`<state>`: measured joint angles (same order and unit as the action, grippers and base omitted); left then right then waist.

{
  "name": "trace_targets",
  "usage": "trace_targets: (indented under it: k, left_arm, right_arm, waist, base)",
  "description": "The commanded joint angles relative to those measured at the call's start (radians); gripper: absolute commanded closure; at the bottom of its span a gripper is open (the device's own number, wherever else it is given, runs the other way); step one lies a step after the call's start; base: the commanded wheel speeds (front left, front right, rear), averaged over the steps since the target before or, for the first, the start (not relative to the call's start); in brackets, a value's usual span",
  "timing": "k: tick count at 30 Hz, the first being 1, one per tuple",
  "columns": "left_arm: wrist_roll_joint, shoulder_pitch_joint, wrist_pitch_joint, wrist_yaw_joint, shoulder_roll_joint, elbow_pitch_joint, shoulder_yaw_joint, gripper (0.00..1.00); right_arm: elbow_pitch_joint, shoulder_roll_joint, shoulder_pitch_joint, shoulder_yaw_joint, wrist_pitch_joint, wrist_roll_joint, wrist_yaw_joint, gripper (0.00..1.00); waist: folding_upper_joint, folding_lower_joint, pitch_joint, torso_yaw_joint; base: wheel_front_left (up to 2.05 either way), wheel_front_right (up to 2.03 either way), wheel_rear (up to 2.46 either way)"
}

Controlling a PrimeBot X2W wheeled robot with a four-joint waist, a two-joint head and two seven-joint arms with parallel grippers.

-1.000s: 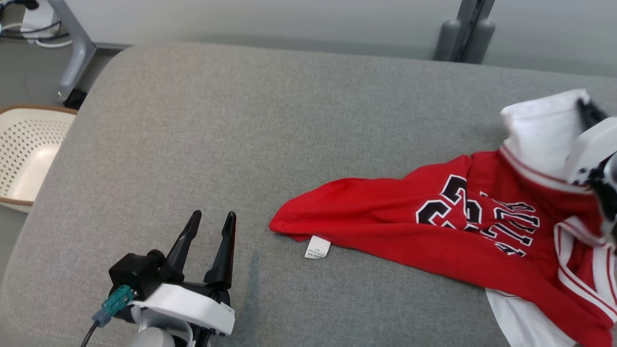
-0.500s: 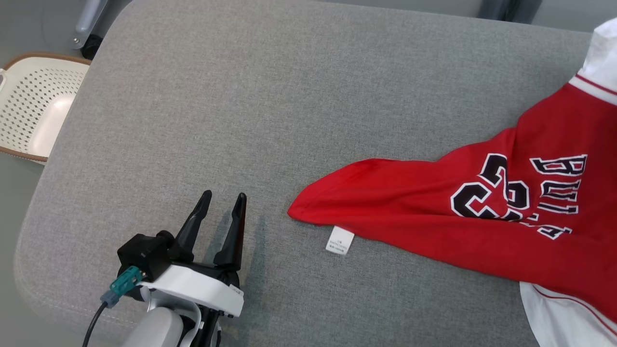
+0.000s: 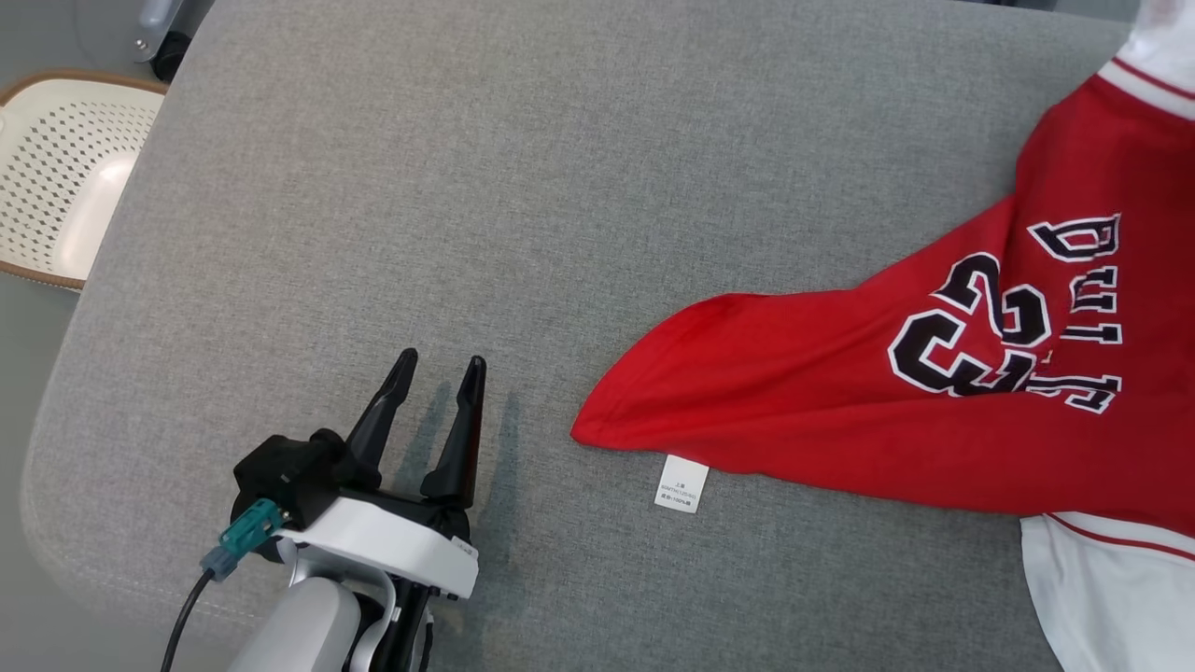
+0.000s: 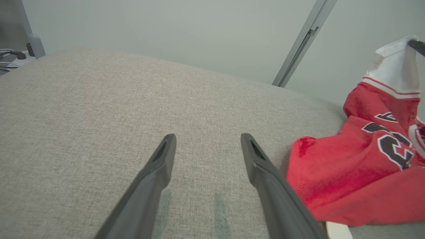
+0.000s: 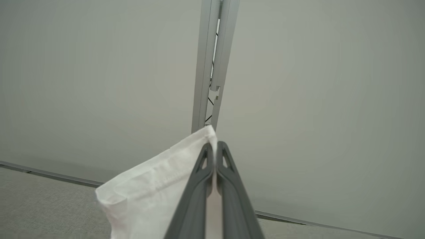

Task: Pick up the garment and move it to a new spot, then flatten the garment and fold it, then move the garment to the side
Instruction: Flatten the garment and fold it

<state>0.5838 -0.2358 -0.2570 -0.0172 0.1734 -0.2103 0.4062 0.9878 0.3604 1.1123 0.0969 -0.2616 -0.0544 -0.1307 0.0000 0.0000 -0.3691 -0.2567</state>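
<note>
The garment point(image 3: 859, 411) is a red jersey with black-and-white lettering and white sleeves, spread over the right part of the grey cushion point(image 3: 467, 187), a white care label point(image 3: 681, 483) at its lower edge. My left gripper point(image 3: 439, 369) is held open above the cushion, left of the jersey's red hem and apart from it; the left wrist view has that hem point(image 4: 332, 179) just right of my left gripper point(image 4: 207, 139). My right gripper point(image 5: 215, 146) is shut on a white sleeve edge of the garment point(image 5: 149, 189), held up above the cushion.
A cream perforated basket point(image 3: 51, 177) sits on the floor off the cushion's left edge. A grey metal post point(image 5: 212, 66) rises behind against a pale wall. Bare grey cushion stretches across the middle and far side.
The head camera has tilted down and shifted, so the whole scene slid. The garment's right side has been drawn up and away, stretching the red panel; the left gripper stays open in place.
</note>
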Motion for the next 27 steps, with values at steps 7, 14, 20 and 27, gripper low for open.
trace_targets:
  k: [7, 14, 20, 27]
  left_arm:
    - [-0.001, -0.015, -0.004, 0.006, -0.006, -0.017, 0.005, 0.00]
    - [0.006, 0.011, -0.003, 0.000, 0.006, -0.032, -0.003, 0.00]
    - [0.024, 0.070, 0.005, -0.024, 0.048, -0.023, -0.035, 0.00]
    - [0.043, 0.142, 0.025, -0.052, 0.080, 0.010, -0.055, 0.00]
  right_arm:
    - [0.069, -0.028, -0.003, -0.029, -0.004, 0.024, 0.000, 0.00]
    - [0.019, -0.068, -0.087, -0.084, -0.005, 0.098, 0.000, 0.00]
    - [-0.120, -0.107, -0.251, -0.192, -0.005, 0.249, 0.000, 0.00]
    - [-0.261, -0.089, -0.464, -0.282, -0.005, 0.426, 0.000, 0.00]
  waist:
    - [0.0000, 0.0000, 0.016, 0.003]
    - [0.0000, 0.0000, 0.105, 0.053]
    - [0.0000, 0.0000, 0.211, 0.132]
    - [0.0000, 0.0000, 0.287, 0.204]
  base:
    - [0.00, 0.00, 0.00]
    - [0.00, 0.00, 0.00]
    - [0.00, 0.00, 0.00]
    - [0.00, 0.00, 0.00]
